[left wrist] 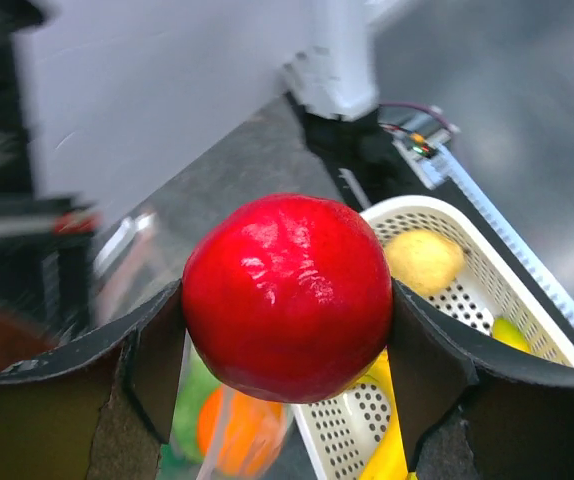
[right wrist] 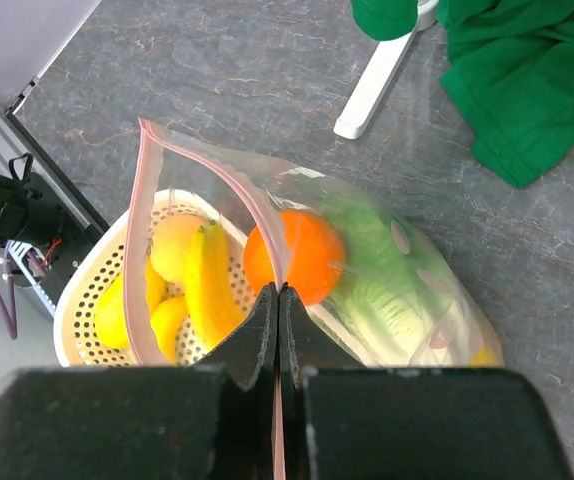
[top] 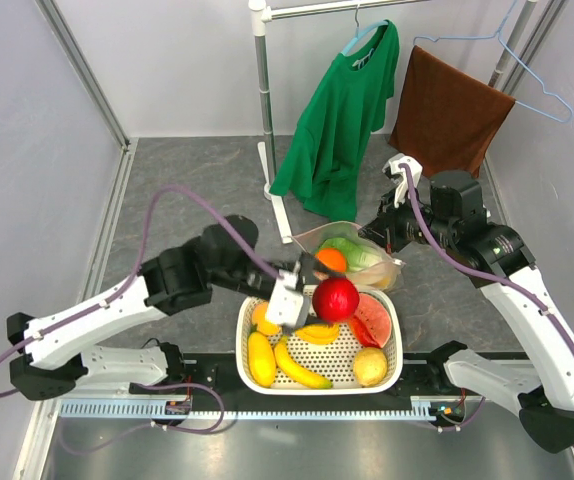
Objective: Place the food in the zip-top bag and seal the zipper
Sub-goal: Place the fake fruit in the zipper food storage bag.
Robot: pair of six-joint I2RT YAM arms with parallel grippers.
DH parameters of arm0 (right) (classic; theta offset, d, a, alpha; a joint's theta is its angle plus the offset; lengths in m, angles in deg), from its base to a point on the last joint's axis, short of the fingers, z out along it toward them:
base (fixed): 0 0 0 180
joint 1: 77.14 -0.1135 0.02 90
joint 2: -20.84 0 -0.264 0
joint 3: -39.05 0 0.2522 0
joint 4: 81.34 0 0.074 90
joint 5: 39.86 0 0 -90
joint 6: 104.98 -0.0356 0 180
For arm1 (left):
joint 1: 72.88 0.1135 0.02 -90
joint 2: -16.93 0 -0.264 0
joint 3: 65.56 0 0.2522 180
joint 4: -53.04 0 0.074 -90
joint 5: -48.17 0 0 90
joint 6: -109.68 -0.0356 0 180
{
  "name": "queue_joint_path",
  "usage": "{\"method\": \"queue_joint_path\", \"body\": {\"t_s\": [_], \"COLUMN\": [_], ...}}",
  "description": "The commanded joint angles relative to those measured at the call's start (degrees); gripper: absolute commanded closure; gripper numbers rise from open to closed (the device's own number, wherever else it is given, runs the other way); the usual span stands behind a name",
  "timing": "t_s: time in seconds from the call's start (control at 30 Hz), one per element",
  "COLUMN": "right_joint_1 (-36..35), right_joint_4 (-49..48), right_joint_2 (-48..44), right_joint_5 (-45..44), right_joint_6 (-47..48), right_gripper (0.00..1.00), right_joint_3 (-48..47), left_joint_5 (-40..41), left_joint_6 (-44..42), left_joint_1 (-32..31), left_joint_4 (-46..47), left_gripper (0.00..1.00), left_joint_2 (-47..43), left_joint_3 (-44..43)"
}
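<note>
From above, my left gripper (top: 329, 296) holds a round red fruit (top: 339, 300) over the far rim of the white basket (top: 242, 345), just short of the zip-top bag (top: 382, 272). The bag lies on the table beyond the basket with an orange (top: 331, 260) and a green lettuce head (top: 357, 253) inside. My right gripper (top: 375, 238) is at the bag's mouth. A round yellow fruit (top: 370, 366) sits in the basket's near right corner. In my left wrist view the jaws are clamped on the red fruit (left wrist: 287, 297) across its widest part, one finger (left wrist: 152, 350) on each flank. It is glossy and looks like hard, hollow plastic, so I judge it light but slippery and prone to squirt out if I hold it off centre. This grip across the middle is the right one. In my right wrist view the jaws are pressed fully together on the pink zipper (right wrist: 147, 220), lifting one lip so the mouth gapes toward the basket (right wrist: 77, 320). The film of the bag (right wrist: 417, 270) is thin and floppy, and I think it would crumple or slide if I pinched it. The zipper strip looks like its stiffest part and the best place to hold. The orange (right wrist: 302, 255) rests just behind my fingertips, with the lettuce (right wrist: 377, 290) deeper in.
</note>
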Motion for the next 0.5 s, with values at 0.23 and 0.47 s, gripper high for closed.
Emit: {"method": "queue_joint_path", "body": {"t_s": [0.23, 0.47], "right_joint_1": [0.46, 0.64], "right_joint_4": [-1.49, -1.4], "right_joint_2": [0.65, 0.38], "right_joint_5": [1.25, 1.69], "right_joint_6": [-1.48, -2.36], "right_gripper": [1.0, 1.0], "right_joint_3": [-1.19, -1.8], "left_joint_5": [9.93, 13.46], "left_joint_6": [30.03, 42.67], "left_joint_1": [11.54, 12.15], "left_joint_4": [4.24, 4.95], "left_gripper": [0.59, 0.62], "left_joint_2": [13.61, 22.68], "left_joint_3": [-9.43, -15.15]}}
